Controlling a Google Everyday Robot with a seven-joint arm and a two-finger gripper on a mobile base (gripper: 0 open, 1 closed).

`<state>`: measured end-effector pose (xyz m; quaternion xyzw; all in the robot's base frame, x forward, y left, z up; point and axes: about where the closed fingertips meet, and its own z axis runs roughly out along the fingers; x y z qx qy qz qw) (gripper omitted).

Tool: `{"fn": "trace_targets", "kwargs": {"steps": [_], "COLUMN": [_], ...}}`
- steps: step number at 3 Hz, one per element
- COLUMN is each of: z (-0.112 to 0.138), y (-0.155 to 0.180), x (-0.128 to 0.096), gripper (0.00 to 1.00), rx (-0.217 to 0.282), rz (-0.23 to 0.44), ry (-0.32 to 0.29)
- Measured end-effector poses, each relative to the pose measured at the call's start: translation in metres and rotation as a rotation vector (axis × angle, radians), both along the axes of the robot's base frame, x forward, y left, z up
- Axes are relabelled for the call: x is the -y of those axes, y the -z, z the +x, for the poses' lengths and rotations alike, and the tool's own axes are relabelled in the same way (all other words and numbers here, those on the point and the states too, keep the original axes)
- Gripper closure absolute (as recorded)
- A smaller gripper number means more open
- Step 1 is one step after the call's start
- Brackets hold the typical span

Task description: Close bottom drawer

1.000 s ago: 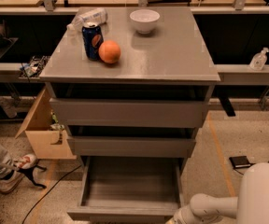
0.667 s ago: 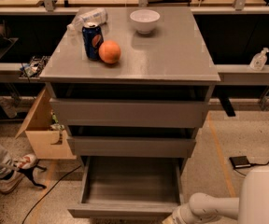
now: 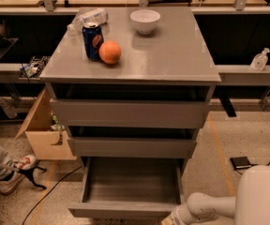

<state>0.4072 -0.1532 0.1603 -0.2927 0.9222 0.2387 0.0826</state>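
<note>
The grey cabinet (image 3: 172, 55) has three drawers. The bottom drawer (image 3: 125, 211) is pulled far out and its inside is empty. The two drawers above it stick out only a little. My arm comes in from the bottom right. My gripper (image 3: 171, 219) is at the lower edge of the camera view, right by the right end of the bottom drawer's front. Part of it is cut off by the picture's edge.
On the cabinet top stand a blue can (image 3: 93, 40), an orange (image 3: 109, 52), a white bowl (image 3: 145, 20) and a lying plastic bottle (image 3: 89, 18). An open cardboard box (image 3: 43, 135) and a person's shoe (image 3: 14, 172) are on the left. A small dark object (image 3: 241, 162) lies on the floor at right.
The bottom drawer's front has moved slightly inward towards the cabinet. My arm's end has moved with it.
</note>
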Motion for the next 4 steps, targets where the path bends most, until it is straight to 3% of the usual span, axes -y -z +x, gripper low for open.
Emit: {"fn": "trace_targets", "kwargs": {"steps": [1, 2, 3, 4], "z": [0.015, 0.015, 0.043, 0.056], "y": [0.003, 0.003, 0.0, -0.002], "x": [-0.012, -0.012, -0.034, -0.043], "gripper": [1.0, 1.0, 1.0, 1.0], "rx": [0.023, 0.023, 0.082, 0.119], "rz": [0.004, 0.004, 0.037, 0.057], "ry": [-0.057, -0.057, -0.138, -0.172]}}
